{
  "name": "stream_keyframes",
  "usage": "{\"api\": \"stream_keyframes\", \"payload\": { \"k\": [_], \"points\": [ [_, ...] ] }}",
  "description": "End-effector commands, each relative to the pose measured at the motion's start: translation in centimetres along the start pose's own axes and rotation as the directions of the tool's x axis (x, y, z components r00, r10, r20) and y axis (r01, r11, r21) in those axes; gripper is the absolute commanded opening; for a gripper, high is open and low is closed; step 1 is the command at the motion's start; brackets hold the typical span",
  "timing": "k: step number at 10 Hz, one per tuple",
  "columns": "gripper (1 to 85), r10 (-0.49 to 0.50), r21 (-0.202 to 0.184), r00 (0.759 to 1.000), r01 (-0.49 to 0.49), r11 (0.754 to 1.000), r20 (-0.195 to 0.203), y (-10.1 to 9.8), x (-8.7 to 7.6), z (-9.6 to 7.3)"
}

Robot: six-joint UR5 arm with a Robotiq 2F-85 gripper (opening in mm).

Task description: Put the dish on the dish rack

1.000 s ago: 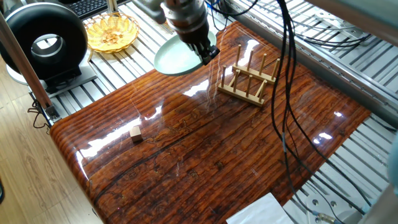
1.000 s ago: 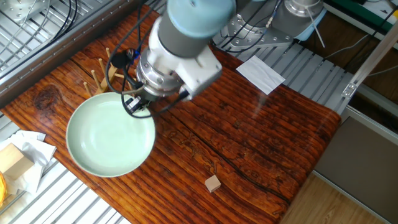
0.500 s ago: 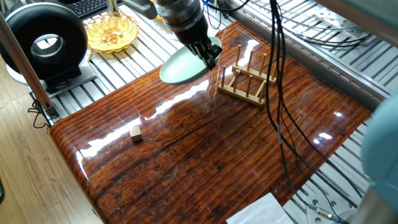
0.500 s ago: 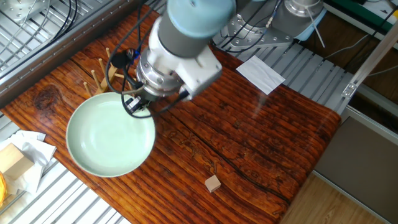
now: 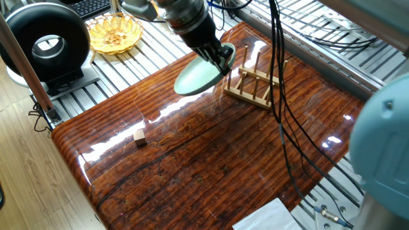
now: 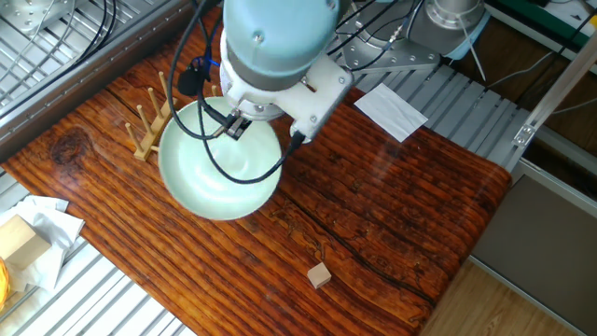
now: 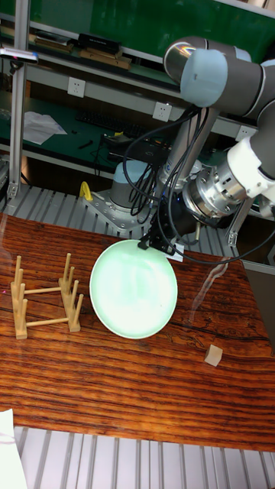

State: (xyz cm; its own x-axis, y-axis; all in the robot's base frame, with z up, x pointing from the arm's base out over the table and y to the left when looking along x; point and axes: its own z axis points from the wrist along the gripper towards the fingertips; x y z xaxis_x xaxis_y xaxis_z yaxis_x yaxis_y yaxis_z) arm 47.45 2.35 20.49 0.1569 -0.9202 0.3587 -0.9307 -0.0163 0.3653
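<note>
The end effector (image 7: 158, 246) is gripping the dish (image 7: 134, 288) by its upper rim, fingers pinching the edge — the plate is hanging tilted, lifted clear of the surface (image 5: 211, 153). In the tall view its pale green face is showing near the frame's centre, just right of the rack (image 7: 44, 307) and apart from it. In one fixed view the dish (image 5: 202, 73) is sitting at upper centre, its right edge close beside the rack (image 5: 257, 82). The rack is standing upright on the wood, pegs bare. A small wooden cube (image 5: 139, 137) is lying well apart at the left — in the tall view, at lower right (image 7: 215, 354).
</note>
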Motion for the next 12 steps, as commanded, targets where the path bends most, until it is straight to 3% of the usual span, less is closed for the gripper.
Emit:
{"api": "stream_keyframes", "payload": {
  "k": [1, 3, 5, 7, 10, 12],
  "points": [
    [1.0, -0.043, -0.070, 0.998, 0.046, 0.997, 0.050, 1.4, -1.0, 0.3],
    [1.0, -0.050, -0.125, 0.996, 0.059, 0.990, 0.073, 2.8, -1.4, 0.4],
    [1.0, -0.057, -0.204, 0.994, 0.075, 0.976, 0.091, 4.8, -1.7, 0.1],
    [1.0, -0.058, -0.241, 0.994, 0.080, 0.967, 0.093, 5.8, -1.6, -0.1],
    [1.0, -0.113, -0.265, 0.993, 0.121, 0.957, 0.045, 6.1, 0.6, 0.5],
    [1.0, -0.137, -0.305, 0.990, 0.142, 0.942, 0.038, 7.0, 1.4, 0.6]
  ]
}}
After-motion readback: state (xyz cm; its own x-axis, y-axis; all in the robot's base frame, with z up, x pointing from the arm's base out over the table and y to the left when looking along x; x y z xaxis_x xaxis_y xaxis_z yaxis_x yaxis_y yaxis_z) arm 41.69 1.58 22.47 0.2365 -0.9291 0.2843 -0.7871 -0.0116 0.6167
